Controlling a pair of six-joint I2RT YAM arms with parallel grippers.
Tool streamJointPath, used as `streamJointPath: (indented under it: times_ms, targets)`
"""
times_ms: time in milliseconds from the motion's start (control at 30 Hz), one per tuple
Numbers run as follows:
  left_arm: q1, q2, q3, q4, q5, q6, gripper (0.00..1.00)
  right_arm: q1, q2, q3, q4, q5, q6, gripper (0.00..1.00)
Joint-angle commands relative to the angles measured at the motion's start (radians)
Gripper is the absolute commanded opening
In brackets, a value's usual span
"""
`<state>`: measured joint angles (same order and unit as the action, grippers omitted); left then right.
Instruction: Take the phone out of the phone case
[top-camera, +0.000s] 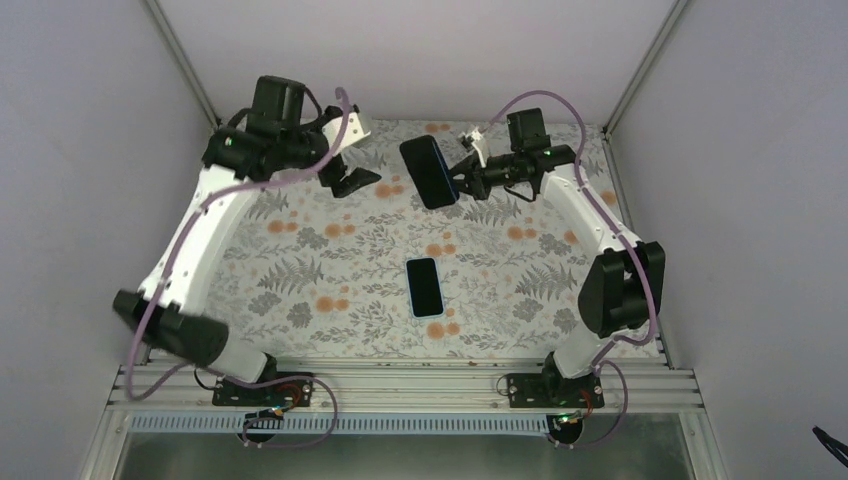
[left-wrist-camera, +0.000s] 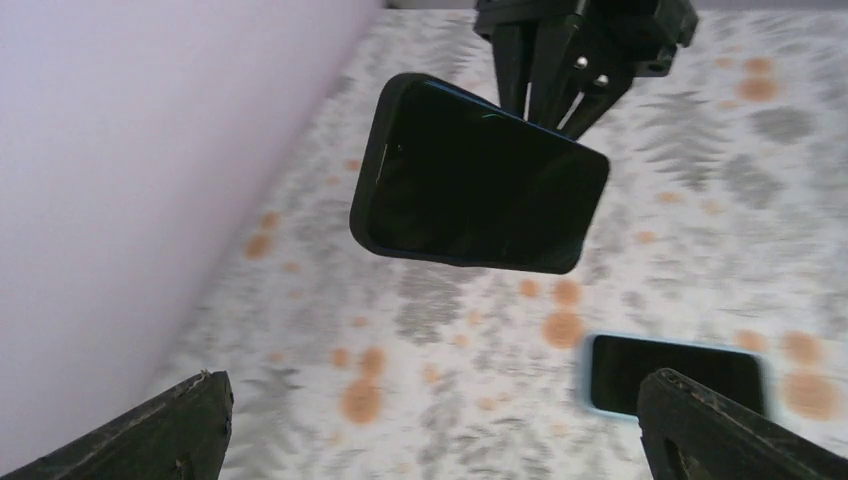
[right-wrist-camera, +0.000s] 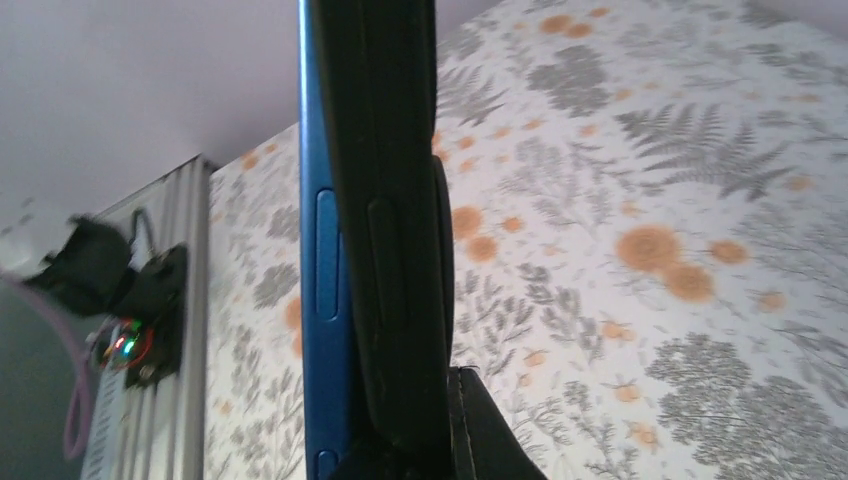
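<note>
1. Right end effector (top-camera: 462, 180) grips the black phone case (top-camera: 428, 172), raised at the 12 o'clock end of the bench (top-camera: 300, 270). Left end effector (top-camera: 352, 181) hangs spread and empty at 11 o'clock.
2. Risk: the narrow edge grip may let the case twist or drop under a pull.
3. Only the right wrist view shows a blue phone edge (right-wrist-camera: 322, 250) with buttons, lying against the case. The overhead view places a separate handset (top-camera: 425, 287) at bench centre.

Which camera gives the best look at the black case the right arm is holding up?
Left wrist: the black case appears large, its whole broad side visible. Top external shows it small in the right fingers; right wrist shows only its edge.
</note>
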<state>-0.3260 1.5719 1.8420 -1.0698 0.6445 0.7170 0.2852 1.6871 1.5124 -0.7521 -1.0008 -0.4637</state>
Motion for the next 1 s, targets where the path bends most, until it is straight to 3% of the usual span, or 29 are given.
streamJointPath:
  times_ms: [0,67,133,333,533,967]
  targets:
    - [-0.118,-0.163,-0.251,0.506,-0.411,-0.161,1.00,0.007,-0.059,-0.018,0.360,0.136,0.396,0.03]
    - [-0.207,-0.186,-0.365,0.672,-0.535,-0.181,1.00,0.027,-0.062,-0.012,0.466,0.286,0.539,0.04]
    - [-0.273,-0.134,-0.378,0.719,-0.626,-0.216,1.00,0.057,-0.044,0.035,0.469,0.381,0.604,0.03]
    - [-0.377,-0.060,-0.477,0.987,-0.761,-0.254,1.00,0.098,0.011,0.101,0.501,0.504,0.728,0.03]
    - [-0.383,0.033,-0.409,1.002,-0.745,-0.314,1.00,0.131,0.005,0.127,0.514,0.554,0.762,0.03]
    - [-0.377,0.056,-0.395,1.026,-0.793,-0.346,0.99,0.142,-0.017,0.106,0.518,0.561,0.744,0.03]
